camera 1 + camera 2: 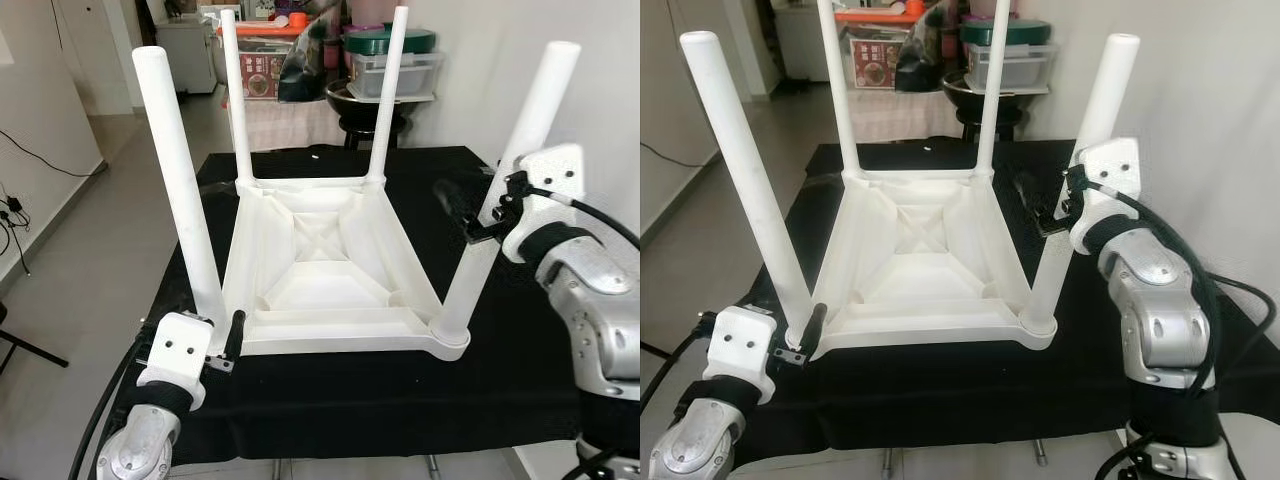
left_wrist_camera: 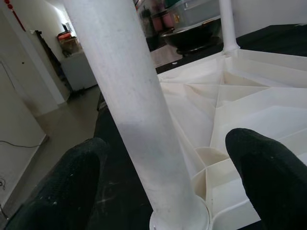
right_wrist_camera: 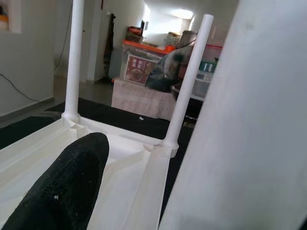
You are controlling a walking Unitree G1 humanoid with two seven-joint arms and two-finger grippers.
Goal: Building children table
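While the white children's table (image 1: 330,270) lies upside down on the black-covered work surface (image 1: 330,400) with all four legs standing up, treat each near leg as a seating job. Your left gripper (image 1: 220,335) straddles the base of the near left leg (image 1: 185,190), fingers spread wide on both sides, gripping nothing yet. Your right gripper (image 1: 462,210) sits partway up the near right leg (image 1: 505,190); whether it clamps is unclear. Press straight down the sockets, not sideways.

Left gripper (image 1: 225,345) low, fingers spread, right gripper (image 1: 470,210) raised, fingers seemingly parted
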